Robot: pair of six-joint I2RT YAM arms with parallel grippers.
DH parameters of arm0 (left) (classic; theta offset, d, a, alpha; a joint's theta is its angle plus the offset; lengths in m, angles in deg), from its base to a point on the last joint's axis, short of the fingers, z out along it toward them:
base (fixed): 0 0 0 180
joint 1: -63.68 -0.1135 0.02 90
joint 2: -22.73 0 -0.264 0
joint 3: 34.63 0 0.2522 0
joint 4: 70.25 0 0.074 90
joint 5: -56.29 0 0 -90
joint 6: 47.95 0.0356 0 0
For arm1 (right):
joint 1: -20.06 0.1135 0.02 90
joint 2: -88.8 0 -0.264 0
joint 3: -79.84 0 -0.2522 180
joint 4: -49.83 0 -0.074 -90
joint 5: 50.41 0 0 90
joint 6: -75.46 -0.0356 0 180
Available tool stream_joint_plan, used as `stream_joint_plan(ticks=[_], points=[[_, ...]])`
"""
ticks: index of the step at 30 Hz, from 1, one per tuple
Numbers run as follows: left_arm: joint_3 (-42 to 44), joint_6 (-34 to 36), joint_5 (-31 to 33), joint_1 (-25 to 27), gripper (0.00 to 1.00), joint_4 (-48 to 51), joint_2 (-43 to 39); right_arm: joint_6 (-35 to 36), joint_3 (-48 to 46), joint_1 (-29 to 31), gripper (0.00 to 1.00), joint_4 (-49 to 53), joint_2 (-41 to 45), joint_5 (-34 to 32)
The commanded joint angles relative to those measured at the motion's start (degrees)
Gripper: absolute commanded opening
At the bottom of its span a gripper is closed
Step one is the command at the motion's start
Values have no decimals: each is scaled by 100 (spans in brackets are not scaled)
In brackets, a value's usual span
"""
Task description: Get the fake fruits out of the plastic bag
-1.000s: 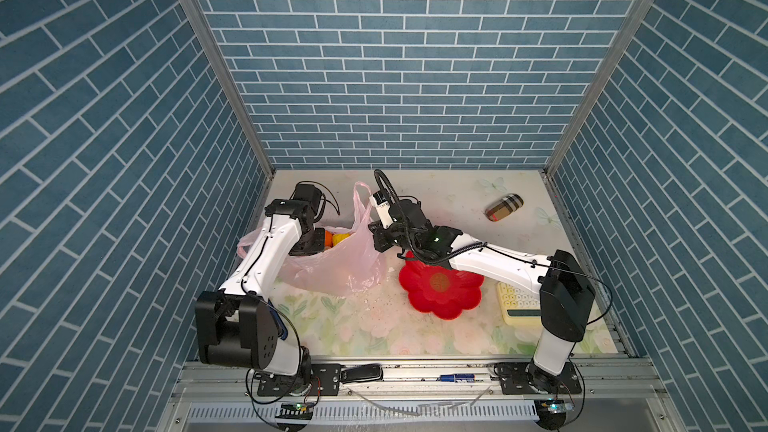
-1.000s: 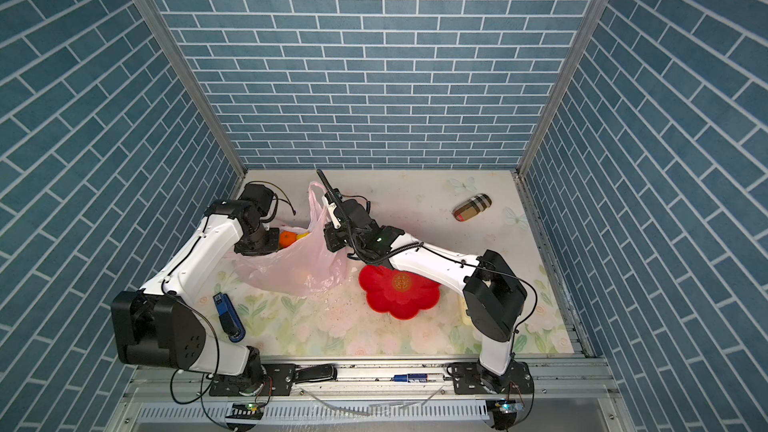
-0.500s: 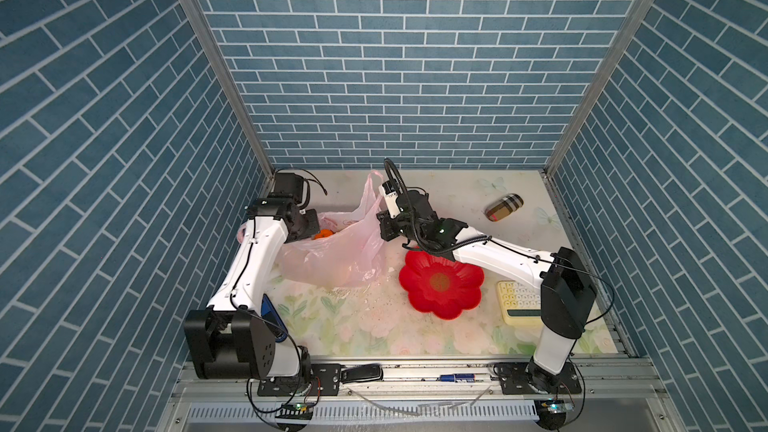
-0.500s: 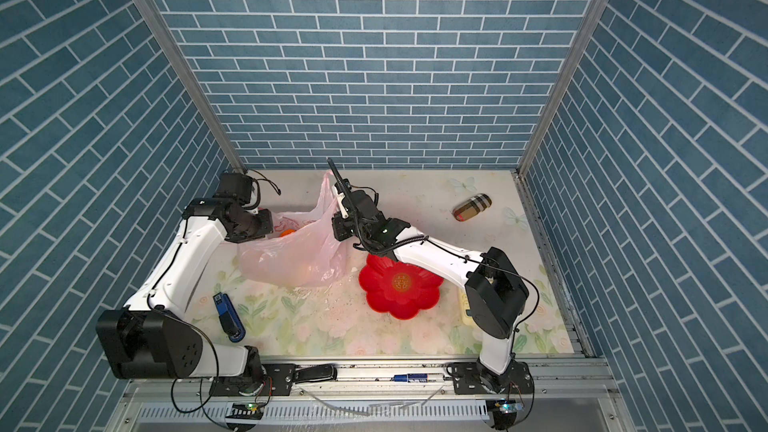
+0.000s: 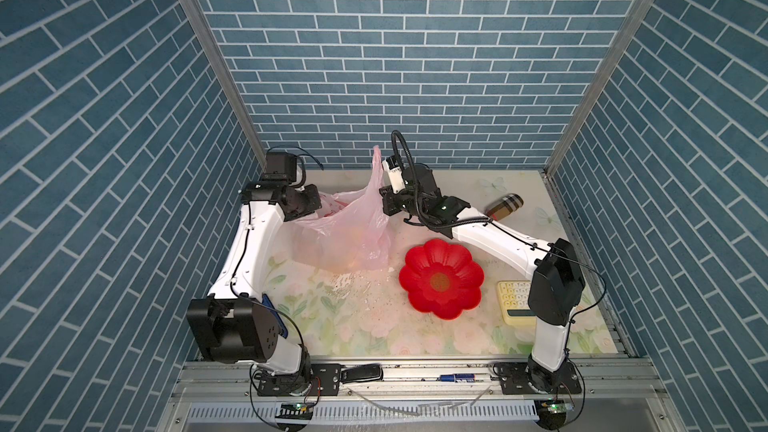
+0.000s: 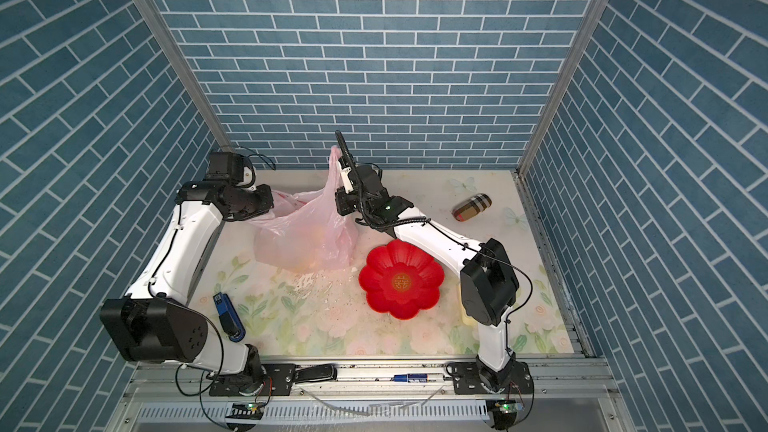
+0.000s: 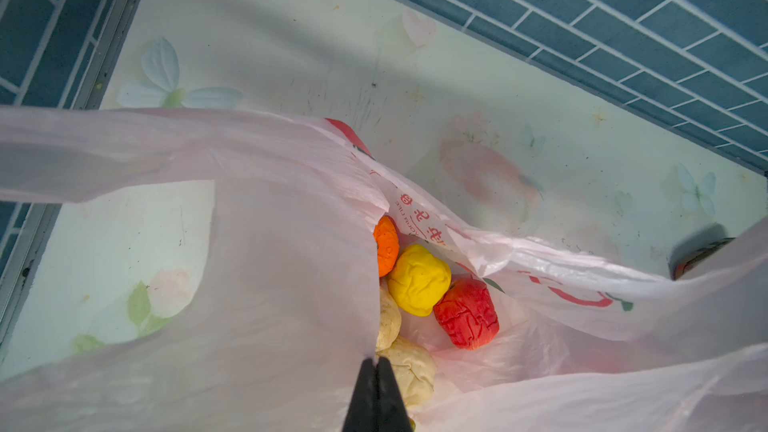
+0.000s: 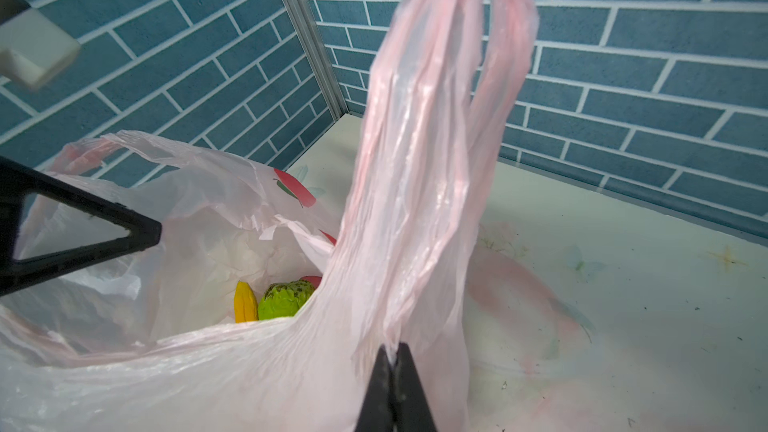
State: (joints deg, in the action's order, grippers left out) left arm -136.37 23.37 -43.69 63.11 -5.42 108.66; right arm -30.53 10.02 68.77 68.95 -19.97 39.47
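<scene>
The pale-pink plastic bag (image 5: 345, 234) (image 6: 303, 234) stands at the back left, its mouth pulled wide between both arms. My left gripper (image 7: 376, 361) is shut on the bag's rim (image 7: 249, 284). My right gripper (image 8: 392, 351) is shut on the opposite side, just below a loop handle (image 8: 436, 97) that stands upright. The fake fruits lie inside the bag. The left wrist view shows an orange one (image 7: 386, 245), a yellow lump (image 7: 419, 278), a wrinkled red one (image 7: 467, 313) and two cream ones (image 7: 409, 367). The right wrist view shows a yellow banana (image 8: 245, 303) and a bumpy green ball (image 8: 284, 299).
A red flower-shaped dish (image 5: 441, 278) (image 6: 401, 280) sits right of the bag. A plaid roll (image 5: 505, 206) lies at the back right. A cream keypad (image 5: 513, 301) sits under the right arm. A blue object (image 6: 227, 313) lies by the left arm's base. Brick walls enclose three sides.
The left gripper has closed on the bag's rim and drawn back toward the far left. The right gripper has lifted its side up and back. The bag's mouth is now stretched open.
</scene>
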Motion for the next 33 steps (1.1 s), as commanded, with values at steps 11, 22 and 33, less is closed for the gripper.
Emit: stream_joint_plan(ticks=[11,22,33], points=[[267,387,-39,-43,0,659,-49,-79,-920,131,0,52,273,1022],[690,657,549,-30,0,1238,-182,-1036,-2257,741,0,-62,667,582],[1234,564,667,-8,0,1023,42,-1512,-2725,1115,0,126,656,706]])
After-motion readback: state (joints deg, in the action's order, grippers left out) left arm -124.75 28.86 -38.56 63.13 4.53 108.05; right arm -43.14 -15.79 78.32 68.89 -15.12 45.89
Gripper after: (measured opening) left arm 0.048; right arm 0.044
